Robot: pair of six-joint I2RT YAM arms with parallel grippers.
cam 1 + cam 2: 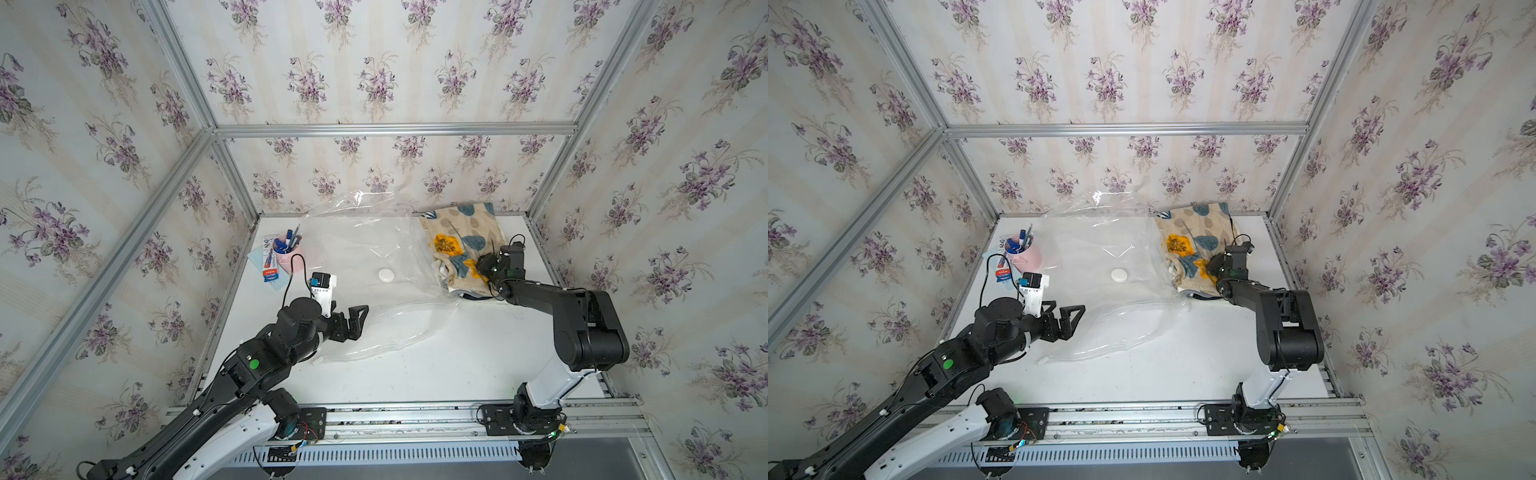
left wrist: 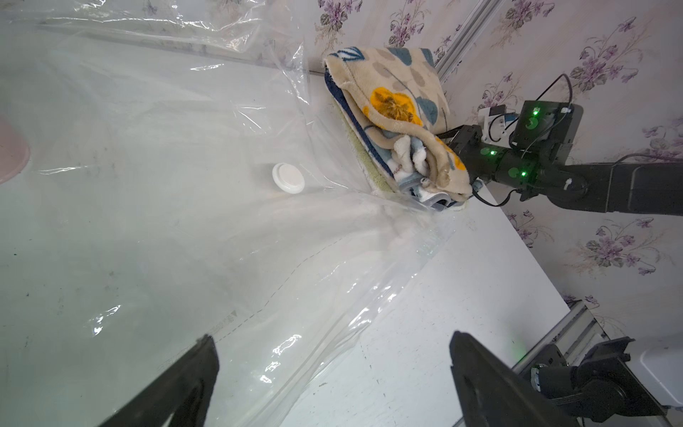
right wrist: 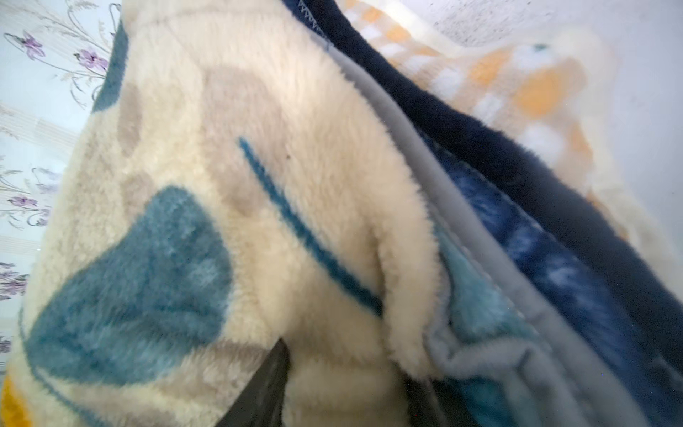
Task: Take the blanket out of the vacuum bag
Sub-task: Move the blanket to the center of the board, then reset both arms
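Observation:
The vacuum bag (image 1: 365,253) (image 1: 1096,249) (image 2: 148,192) lies flat and see-through on the white table, its round white valve (image 1: 386,275) (image 1: 1119,274) (image 2: 288,177) facing up. The folded floral blanket (image 1: 461,241) (image 1: 1196,237) (image 2: 391,107) (image 3: 258,185) sits at the far right beside the bag, with plastic lapping its near corner. My right gripper (image 1: 482,266) (image 1: 1214,266) (image 3: 343,369) is shut on a cream fold of the blanket. My left gripper (image 1: 353,322) (image 1: 1065,318) (image 2: 332,340) stands open above the bag's near left edge, holding nothing.
A pink cup of pens (image 1: 286,253) (image 1: 1027,253) stands at the far left, with small packets (image 1: 268,270) on the table beside it. Papered walls and an aluminium frame (image 1: 395,129) close in the table on three sides.

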